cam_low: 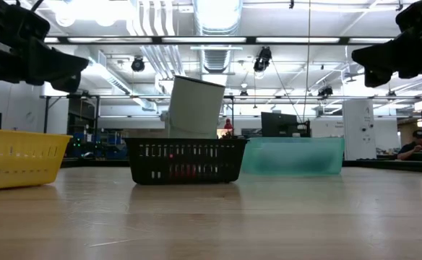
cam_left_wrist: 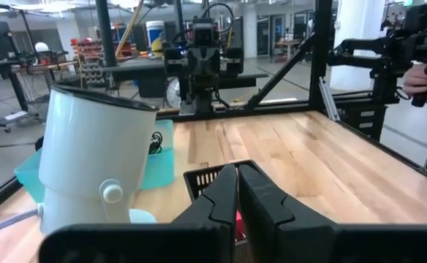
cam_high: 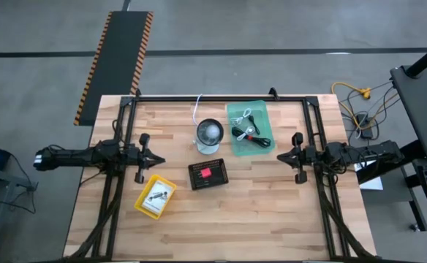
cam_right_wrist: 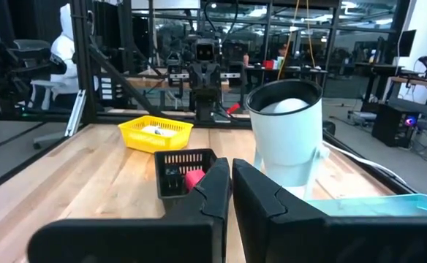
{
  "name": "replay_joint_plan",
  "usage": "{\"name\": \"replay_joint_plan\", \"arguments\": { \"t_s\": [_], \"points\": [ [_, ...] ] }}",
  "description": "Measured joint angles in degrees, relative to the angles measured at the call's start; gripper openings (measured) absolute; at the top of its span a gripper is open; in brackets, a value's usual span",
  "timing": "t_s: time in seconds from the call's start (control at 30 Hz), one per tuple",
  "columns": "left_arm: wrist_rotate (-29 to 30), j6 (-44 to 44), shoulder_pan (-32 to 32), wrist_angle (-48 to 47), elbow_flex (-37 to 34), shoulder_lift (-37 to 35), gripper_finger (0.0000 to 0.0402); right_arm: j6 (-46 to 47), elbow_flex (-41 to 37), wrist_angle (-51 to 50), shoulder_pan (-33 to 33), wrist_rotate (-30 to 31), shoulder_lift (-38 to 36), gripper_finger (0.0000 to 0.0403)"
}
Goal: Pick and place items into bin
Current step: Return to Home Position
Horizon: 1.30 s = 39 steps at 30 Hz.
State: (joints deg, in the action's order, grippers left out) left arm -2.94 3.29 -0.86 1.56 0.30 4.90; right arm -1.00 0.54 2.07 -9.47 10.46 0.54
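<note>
Both arms as I see them from the console. The left gripper (cam_high: 158, 158) hangs over the table's left side and the right gripper (cam_high: 280, 155) over its right side. In each wrist view I see the fingers pressed together, holding nothing. The yellow bin (cam_high: 145, 193), near the left gripper, contains a white packet (cam_high: 157, 196); I cannot tell whether there is one or two. The black basket (cam_high: 196, 183), at centre, holds a red item (cam_high: 206, 173). The green tray (cam_high: 257, 111), beside a white vessel (cam_high: 209, 136), carries a black cable (cam_high: 251, 135) and a white cable (cam_high: 244, 117)
</note>
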Motion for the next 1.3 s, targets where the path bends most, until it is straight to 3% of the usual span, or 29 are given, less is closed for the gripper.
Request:
{"name": "replay_joint_plan", "arguments": {
  "t_s": [1.3],
  "points": [
    [0.1, 0.1, -0.1, 0.9, 0.0, 0.7, 0.0000, 2.3, 0.0, 0.0, 0.0, 0.0, 0.0, 0.0009]
  ]
}}
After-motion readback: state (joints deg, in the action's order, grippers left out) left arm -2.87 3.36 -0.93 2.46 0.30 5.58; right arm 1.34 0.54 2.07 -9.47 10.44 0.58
